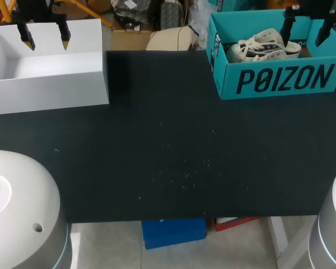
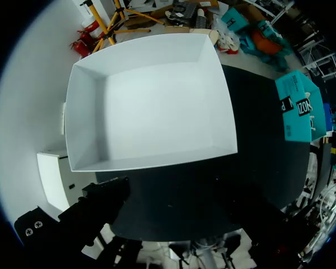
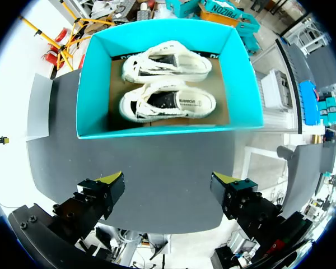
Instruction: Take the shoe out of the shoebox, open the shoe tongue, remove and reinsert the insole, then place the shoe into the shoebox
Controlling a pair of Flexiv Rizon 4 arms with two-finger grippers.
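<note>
I am holding my right gripper (image 3: 169, 179) with its fingers spread wide and nothing between them. The teal shoebox (image 3: 242, 84) is sitting ahead of it, and a pair of white shoes (image 3: 168, 103) is lying side by side inside. My left gripper (image 1: 46, 41) is hanging above the white box (image 1: 50, 87) (fingers apart too, also empty) on the black table (image 1: 168, 151).

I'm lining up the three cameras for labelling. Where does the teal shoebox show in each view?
Head view: the teal shoebox stands at the far right of the black table, shoes inside.
Left wrist view: teal shoebox across the black table from the white box, only its outside showing.
Right wrist view: teal shoebox just ahead of the right gripper, open, both shoes visible inside.
Shared landmark: the black table.
</note>
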